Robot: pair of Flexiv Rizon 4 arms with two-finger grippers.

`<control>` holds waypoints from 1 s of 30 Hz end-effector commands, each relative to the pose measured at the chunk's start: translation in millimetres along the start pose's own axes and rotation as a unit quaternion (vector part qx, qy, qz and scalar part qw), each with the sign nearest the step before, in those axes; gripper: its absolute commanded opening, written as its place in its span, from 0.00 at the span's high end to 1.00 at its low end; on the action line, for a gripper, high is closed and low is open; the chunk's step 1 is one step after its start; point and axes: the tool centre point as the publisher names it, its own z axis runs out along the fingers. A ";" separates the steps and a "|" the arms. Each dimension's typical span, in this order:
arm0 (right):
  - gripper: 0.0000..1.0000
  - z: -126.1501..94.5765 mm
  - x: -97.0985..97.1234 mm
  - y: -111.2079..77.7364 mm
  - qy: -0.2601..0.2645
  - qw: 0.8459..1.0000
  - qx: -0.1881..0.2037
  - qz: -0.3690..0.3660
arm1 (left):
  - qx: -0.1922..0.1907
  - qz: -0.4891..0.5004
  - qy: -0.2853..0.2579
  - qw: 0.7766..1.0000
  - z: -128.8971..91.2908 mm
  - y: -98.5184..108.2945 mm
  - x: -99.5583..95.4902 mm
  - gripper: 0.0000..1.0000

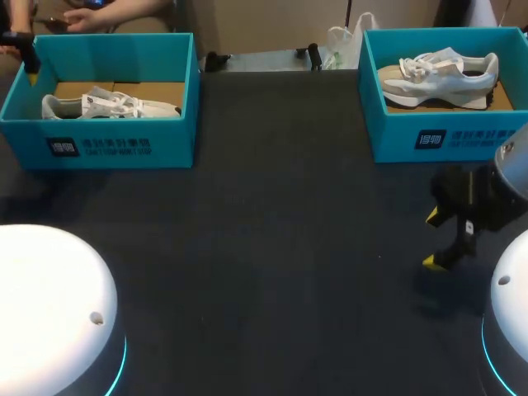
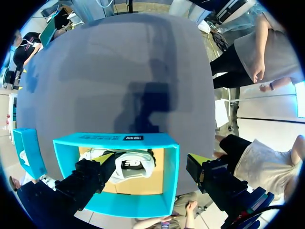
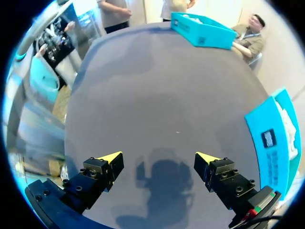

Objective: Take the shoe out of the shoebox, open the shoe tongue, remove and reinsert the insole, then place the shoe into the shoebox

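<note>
Nearest, two white bases point(image 1: 49, 289) are sitting at the near corners of the table point(image 1: 264, 247). Just beyond the right one, the right gripper point(image 1: 432, 239) is hovering over bare dark tabletop. Its jaws are standing wide apart and holding nothing.

Farther off, two teal boxes are sitting along the far edge, well apart: the left box point(image 1: 107, 140) and the right box point(image 1: 445, 136). Each is holding one shoe, two in all. The left shoe point(image 1: 107, 105), white, is lying inside the left box. The right shoe point(image 1: 437, 73), white and beige, is lying inside the right box.

The left gripper point(image 2: 151, 160) is hanging over the left box, its jaws spread open and gripping nothing. One finger is hanging above the left shoe, and the other is hanging outside the box's wall.
</note>
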 end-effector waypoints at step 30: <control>0.00 -90.0 -163.5 42.9 -0.092 0.964 0.032 0.246 | -0.001 0.000 0.000 1.000 0.1 -0.9 0.2 0.00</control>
